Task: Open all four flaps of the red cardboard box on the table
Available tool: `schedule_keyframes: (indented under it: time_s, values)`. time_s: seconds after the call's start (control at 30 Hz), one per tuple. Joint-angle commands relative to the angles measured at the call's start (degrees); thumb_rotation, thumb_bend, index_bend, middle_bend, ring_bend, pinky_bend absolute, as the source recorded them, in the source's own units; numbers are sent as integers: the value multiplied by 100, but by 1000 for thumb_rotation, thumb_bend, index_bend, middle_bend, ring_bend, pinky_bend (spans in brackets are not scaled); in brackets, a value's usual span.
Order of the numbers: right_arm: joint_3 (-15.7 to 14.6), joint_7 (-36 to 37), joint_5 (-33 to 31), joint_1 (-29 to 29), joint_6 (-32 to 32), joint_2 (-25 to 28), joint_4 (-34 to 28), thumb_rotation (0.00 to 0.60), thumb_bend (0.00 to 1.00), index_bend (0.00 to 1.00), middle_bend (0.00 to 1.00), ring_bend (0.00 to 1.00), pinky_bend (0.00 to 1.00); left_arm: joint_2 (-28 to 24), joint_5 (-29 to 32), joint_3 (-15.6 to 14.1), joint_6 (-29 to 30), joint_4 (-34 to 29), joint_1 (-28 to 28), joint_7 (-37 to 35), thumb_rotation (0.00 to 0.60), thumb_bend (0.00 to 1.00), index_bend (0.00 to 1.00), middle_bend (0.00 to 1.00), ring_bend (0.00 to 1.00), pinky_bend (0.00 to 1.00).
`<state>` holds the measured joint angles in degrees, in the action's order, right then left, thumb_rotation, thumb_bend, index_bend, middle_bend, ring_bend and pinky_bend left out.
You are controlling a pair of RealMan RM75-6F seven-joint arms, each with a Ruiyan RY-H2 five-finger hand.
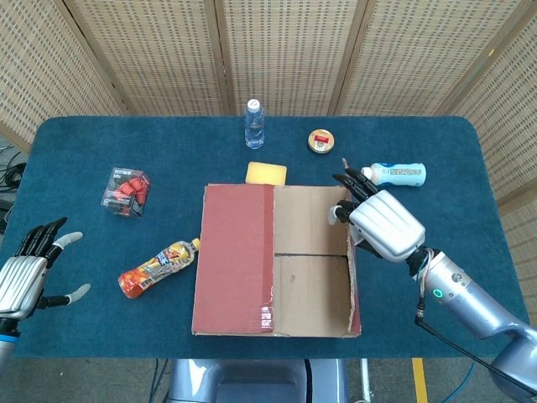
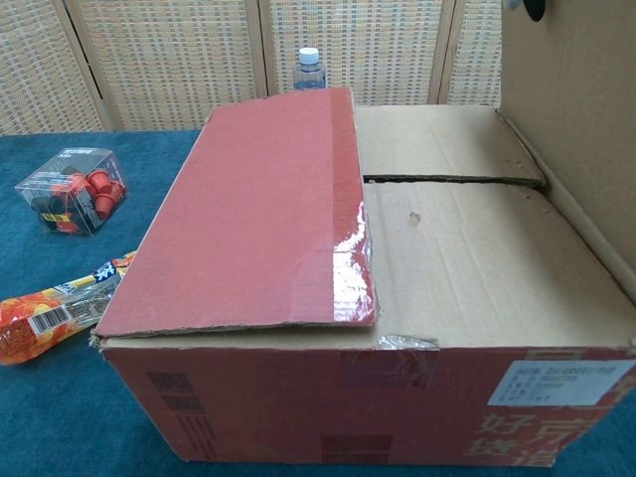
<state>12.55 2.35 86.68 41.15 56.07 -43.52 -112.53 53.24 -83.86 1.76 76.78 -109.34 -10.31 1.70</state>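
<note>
Cardboard flap (image 1: 350,260) (upright) pinched by right hand (image 1: 382,223) fingers (image 1: 346,181).

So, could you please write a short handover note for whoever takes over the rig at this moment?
Right hand: holds the box's right flap, standing roughly upright.
Left hand: open, holding nothing, near the table's left edge, away from the box.
Left flap: lies flat and closed over the left half.
Inner flaps: both down, their seam showing across the uncovered half.
Done: right flap raised to about vertical, not yet folded outward.
Left: fold it out fully, open the left flap, then lift both inner flaps.
</note>
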Motion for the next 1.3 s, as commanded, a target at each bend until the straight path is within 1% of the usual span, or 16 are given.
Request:
schedule_keyframes:
  time_s: [0.03, 0.27, 0.57, 0.67, 0.8, 0.87, 0.93, 1.0, 1.03, 1.13, 1.23, 1.3]
  values:
    - [15, 66, 2, -70, 50, 135, 32, 600, 1000, 428, 500, 13, 0, 0, 11, 2, -4, -14, -4, 22, 475, 217, 166, 0, 0, 0]
    - [-18, 232, -14, -297, 191, 431, 157, 600, 1000, 431, 500, 13, 0, -11, 30, -14, -27, -28, -8, 61, 476, 218, 166, 0, 0, 0]
    - [-119, 417, -48, -613, 371, 627, 419, 600, 1000, 431, 497, 13, 0, -37, 26, -17, -44, -72, -27, 128, 475, 217, 166, 0, 0, 0]
    - [-154, 495, -62, -710, 413, 653, 517, 600, 1000, 431, 483, 13, 0, -51, -6, -16, -35, -77, -33, 132, 478, 217, 166, 0, 0, 0]
    - [-178, 567, -78, -836, 545, 626, 600, 600, 1000, 426, 398, 13, 0, -72, -85, -16, -19, -68, -46, 99, 477, 217, 166, 0, 0, 0]
    - [-195, 619, -64, -913, 651, 576, 657, 600, 1000, 395, 348, 9, 0, -102, -153, -14, -26, -80, -70, 81, 476, 216, 166, 0, 0, 0]
    - [-221, 629, -64, -999, 760, 493, 700, 600, 1000, 339, 288, 2, 0, -165, -250, -16, -57, -103, -112, 40, 477, 216, 166, 0, 0, 0]
    - [-239, 597, -86, -1066, 848, 404, 721, 600, 1000, 258, 208, 0, 0, -224, -349, -9, -77, -116, -155, -7, 476, 215, 166, 0, 0, 0]
    - [-259, 537, -107, -1120, 909, 343, 727, 600, 1000, 215, 169, 0, 0, -264, -433, 3, -86, -124, -193, -28, 476, 216, 166, 0, 0, 0]
    - [-308, 154, -191, -1264, 1095, 122, 739, 600, 1000, 135, 95, 0, 0, -401, -675, 27, -132, -108, -310, -109, 476, 216, 164, 0, 0, 0]
    - [-336, -235, -293, -1398, 1295, -105, 750, 600, 1000, 102, 61, 0, 0, -511, -904, 81, -162, -117, -448, -192, 477, 217, 150, 0, 0, 0]
    - [-347, -369, -335, -1460, 1388, -205, 738, 600, 1000, 86, 49, 0, 0, -568, -1010, 109, -183, -125, -521, -253, 476, 217, 138, 0, 0, 0]
